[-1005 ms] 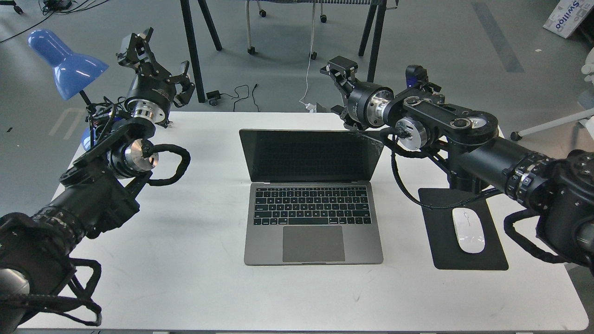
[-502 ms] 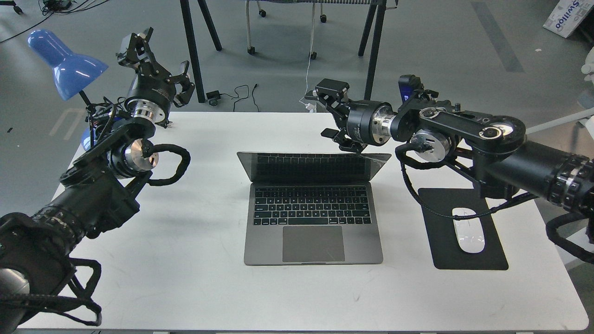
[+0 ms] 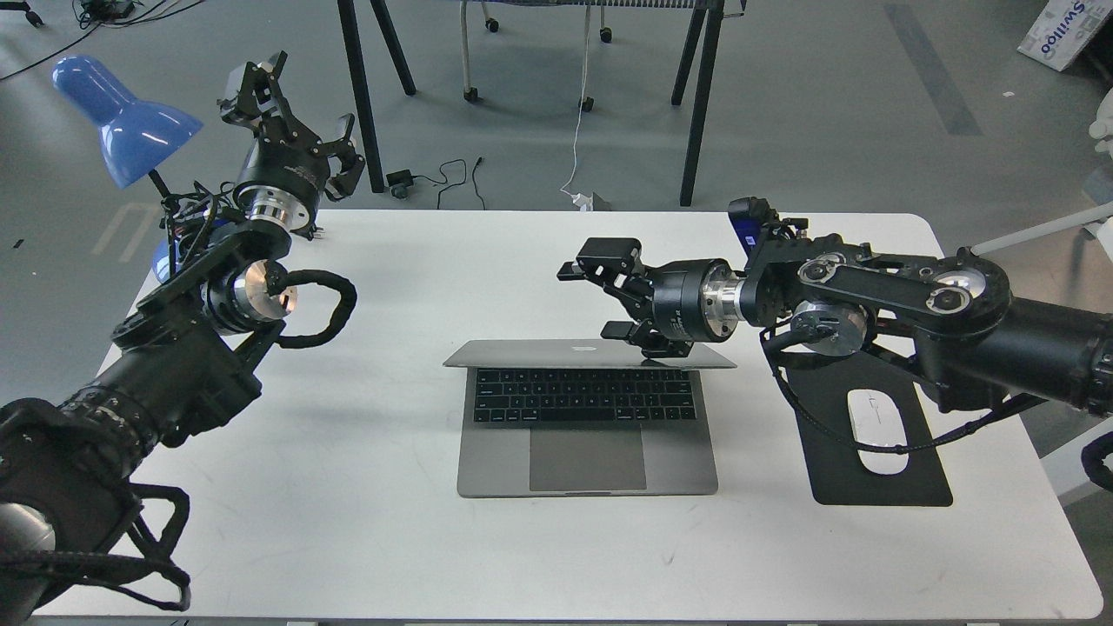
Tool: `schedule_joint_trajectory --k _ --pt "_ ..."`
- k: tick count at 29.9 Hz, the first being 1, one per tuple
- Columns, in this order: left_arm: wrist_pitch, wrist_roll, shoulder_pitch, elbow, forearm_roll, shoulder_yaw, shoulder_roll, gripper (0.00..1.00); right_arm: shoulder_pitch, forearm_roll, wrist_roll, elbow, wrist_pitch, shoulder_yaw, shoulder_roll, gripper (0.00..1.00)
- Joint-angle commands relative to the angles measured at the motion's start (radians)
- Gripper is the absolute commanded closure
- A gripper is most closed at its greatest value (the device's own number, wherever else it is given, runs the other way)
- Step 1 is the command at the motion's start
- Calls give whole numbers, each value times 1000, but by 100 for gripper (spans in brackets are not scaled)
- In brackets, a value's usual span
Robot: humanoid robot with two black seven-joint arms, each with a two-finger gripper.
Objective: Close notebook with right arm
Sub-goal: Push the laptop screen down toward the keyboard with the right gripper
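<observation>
One notebook (image 3: 588, 416) (half shut), two arms

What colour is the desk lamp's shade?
Glossy blue, on the lamp at the table's far left; head view.

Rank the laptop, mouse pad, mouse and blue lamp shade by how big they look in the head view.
1. Notebook
2. Black mouse pad, partly hidden by the right arm
3. Blue lamp shade
4. White mouse
</observation>
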Motion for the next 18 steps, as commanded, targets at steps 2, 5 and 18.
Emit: schedule_joint_trajectory --k 2,5,18 --pt "-1 0 0 0 0 0 0 0 -5 0 -1 13 0 -46 1 0" --pt "1 0 0 0 0 0 0 0 -5 -2 -2 13 0 -71 3 0" --pt "1 0 0 0 0 0 0 0 -34 -26 -11 3 -15 -174 13 0"
